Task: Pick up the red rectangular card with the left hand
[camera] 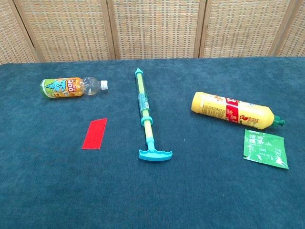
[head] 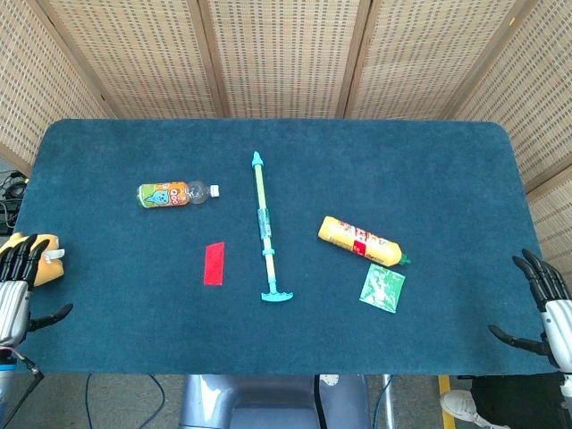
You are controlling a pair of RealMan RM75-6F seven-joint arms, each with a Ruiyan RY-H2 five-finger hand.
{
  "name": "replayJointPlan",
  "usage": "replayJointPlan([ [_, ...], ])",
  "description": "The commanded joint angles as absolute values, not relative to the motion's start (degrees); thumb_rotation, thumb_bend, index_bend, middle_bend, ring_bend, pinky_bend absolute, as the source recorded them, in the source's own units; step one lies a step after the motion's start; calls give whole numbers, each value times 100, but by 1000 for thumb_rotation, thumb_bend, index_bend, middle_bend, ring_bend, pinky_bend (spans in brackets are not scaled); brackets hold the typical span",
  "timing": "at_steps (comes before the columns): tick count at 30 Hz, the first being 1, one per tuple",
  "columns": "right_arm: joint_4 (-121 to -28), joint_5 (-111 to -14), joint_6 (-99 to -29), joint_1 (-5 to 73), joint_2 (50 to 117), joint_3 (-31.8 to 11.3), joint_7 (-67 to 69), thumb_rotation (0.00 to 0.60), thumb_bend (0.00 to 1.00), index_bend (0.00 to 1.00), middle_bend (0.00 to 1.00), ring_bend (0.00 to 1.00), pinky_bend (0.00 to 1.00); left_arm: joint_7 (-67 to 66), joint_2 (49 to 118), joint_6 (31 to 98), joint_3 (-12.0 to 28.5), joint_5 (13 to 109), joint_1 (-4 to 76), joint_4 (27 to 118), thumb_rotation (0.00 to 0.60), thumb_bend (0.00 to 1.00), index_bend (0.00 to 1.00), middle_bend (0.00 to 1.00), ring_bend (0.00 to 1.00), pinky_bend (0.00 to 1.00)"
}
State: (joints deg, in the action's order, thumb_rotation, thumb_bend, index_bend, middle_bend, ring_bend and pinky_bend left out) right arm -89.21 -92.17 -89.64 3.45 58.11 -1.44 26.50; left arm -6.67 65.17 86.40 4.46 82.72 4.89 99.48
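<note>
On the blue desk (head: 107,143) the red card (head: 214,263) lies untouched; the left hand (head: 16,284), fingers spread and empty, is parked far left, so a reach is called for.

Left hand (head: 16,284) and right hand (head: 547,308) edge-cropped, apparently open-fingered.
</note>
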Motion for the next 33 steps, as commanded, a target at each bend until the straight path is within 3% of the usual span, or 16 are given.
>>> replayJointPlan([
  [1, -8922, -9216, -8955, 345, 5811, -141, 2642, 600, 0, 0, 0, 0, 0, -672, 6527, 8628, 433, 8287, 494, 9942, 600, 104, 0, 0, 0, 0],
  [15, -8954, -9292, -8883, 371, 5832, -96, 2557, 600, 0, 0, 0, 0, 0, -678, 6595, 8552, 442, 8377, 589, 9974, 600, 104, 0, 0, 0, 0],
  [26, -8952, -9313, -8835, 401, 5853, -82, 2544, 600, 0, 0, 0, 0, 0, -1674, 7223, 7638, 487, 8318, 1269, 10132, 600, 111, 0, 0, 0, 0],
  [33, -8934, -9315, -8824, 410, 5848, -79, 2594, 600, 0, 0, 0, 0, 0, -2343, 7858, 7165, 661, 7960, 1730, 9953, 600, 186, 0, 0, 0, 0],
])
